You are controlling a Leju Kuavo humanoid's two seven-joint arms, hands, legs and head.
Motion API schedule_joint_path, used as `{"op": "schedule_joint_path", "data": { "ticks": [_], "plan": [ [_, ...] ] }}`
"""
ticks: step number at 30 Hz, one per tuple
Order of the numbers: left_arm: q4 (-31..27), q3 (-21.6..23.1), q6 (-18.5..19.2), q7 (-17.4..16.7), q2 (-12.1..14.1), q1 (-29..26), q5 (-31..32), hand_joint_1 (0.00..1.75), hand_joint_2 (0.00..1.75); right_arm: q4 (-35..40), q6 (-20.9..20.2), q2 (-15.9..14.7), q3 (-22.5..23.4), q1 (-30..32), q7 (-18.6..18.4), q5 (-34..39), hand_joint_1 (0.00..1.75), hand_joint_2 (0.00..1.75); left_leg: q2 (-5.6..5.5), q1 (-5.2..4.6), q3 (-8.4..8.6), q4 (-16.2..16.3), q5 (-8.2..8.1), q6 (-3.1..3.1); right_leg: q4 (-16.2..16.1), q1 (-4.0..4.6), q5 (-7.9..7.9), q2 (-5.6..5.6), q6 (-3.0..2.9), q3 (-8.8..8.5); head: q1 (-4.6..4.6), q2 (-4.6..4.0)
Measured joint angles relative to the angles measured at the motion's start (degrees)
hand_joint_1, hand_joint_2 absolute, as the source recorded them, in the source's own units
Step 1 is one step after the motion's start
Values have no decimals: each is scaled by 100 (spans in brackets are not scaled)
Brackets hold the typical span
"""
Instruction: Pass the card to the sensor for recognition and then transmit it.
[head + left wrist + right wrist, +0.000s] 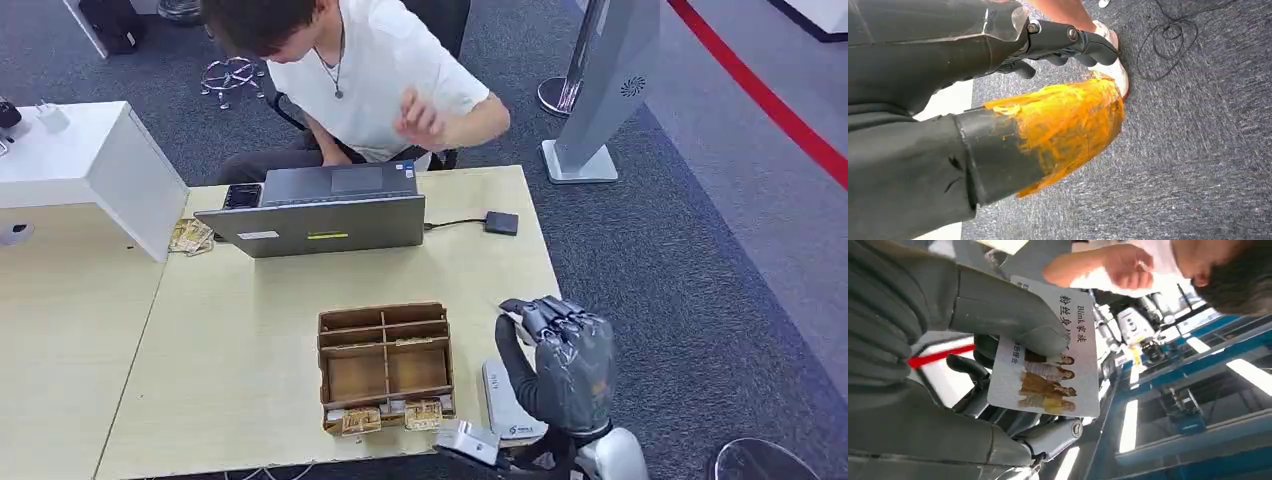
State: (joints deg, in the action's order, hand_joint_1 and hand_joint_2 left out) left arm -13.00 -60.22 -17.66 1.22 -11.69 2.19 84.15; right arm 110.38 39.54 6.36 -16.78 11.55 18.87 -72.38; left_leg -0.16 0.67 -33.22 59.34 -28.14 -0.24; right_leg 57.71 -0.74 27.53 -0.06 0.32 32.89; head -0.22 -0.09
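Right hand (560, 350): lower right of the head view, raised over the counter's (250, 380) right edge, back of the hand toward the camera, fingers curled. The right wrist view shows what the head view hides: the thumb (1013, 320) presses a card (1048, 360) against the darker fingers behind it, so this hand grips the card.

Card: white, printed with a row of standing figures and dark characters; "Blink" is legible, the rest too small to read with certainty.

Sensor (505, 405): flat white device with a small blue mark, on the counter's lower right corner, directly below the right hand.

Left hand (1068, 42): in the left wrist view, dark fingers extended with nothing between them, above grey carpet; an orange-coated part sits just beside them.

Wooden organiser (385, 365): lower centre of the counter, divided into compartments, small gold-patterned packets in its nearest row, just left of the sensor.

Laptop (320, 215): grey, open, at the counter's far edge; a cable runs right to a small black box (502, 222).

Person (370, 70): white shirt, seated behind the laptop, one hand raised.

Open carpet lies right of the counter, crossed by a red line at upper right.
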Motion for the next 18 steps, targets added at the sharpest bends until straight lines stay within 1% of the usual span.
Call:
{"op": "schedule_joint_path", "data": {
  "ticks": [2,5,11,18],
  "plan": [
    [0,-24,-4,-9,-9,0,-2,0,0,-72,0,59,70,65,157,324,175,175,0,0,0,0,0,0,0,0,0,0,0,0,-2,0],
    [0,-35,-20,-24,-24,1,-20,0,0,-186,-2,74,94,117,165,664,175,175,0,-1,0,0,0,0,0,-1,0,1,0,0,0,0],
    [0,-94,-61,-68,-42,1,-44,0,0,-448,0,72,92,191,-12,1455,175,175,0,-1,0,0,0,0,0,-1,0,1,0,0,0,0],
    [0,-125,-107,-118,-44,0,-42,0,0,-784,0,50,79,245,-86,2328,175,175,0,0,0,0,0,0,0,0,0,0,0,0,0,0]
  ]
}}
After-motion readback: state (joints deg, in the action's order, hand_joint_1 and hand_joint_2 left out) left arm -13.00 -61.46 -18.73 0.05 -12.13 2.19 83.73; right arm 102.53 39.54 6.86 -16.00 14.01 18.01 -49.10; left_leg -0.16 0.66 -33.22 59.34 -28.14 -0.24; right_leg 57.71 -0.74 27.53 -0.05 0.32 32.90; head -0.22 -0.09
